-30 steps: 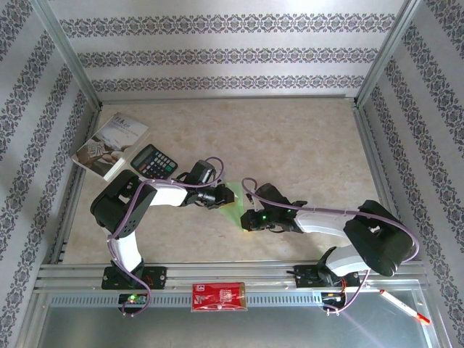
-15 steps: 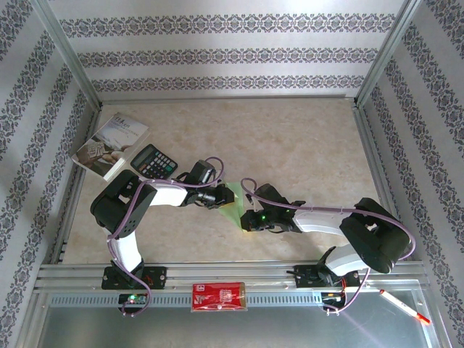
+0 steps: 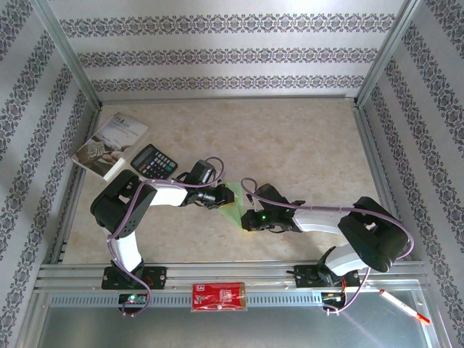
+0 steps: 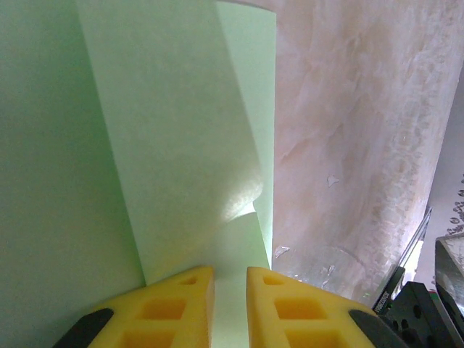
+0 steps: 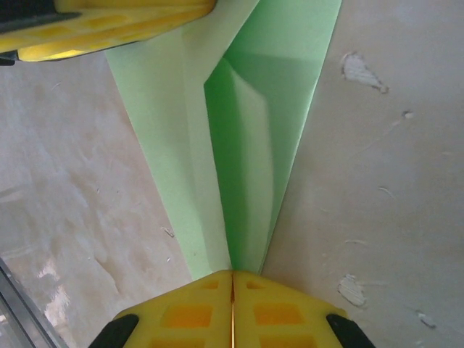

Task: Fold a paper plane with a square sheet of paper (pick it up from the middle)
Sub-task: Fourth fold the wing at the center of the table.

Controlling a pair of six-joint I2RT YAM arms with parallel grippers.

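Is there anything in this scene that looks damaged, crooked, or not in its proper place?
The table top looks chipped in a few spots. The light green folded sheet of paper lies under the left tool and right tool, its folds neat. One small oddity: a white pen with red tip lies off the table surface, on the metal ledge near the right arm's base.

Overhead camera faces down; both close wrist cameras share the green paper [image 4: 181, 145].
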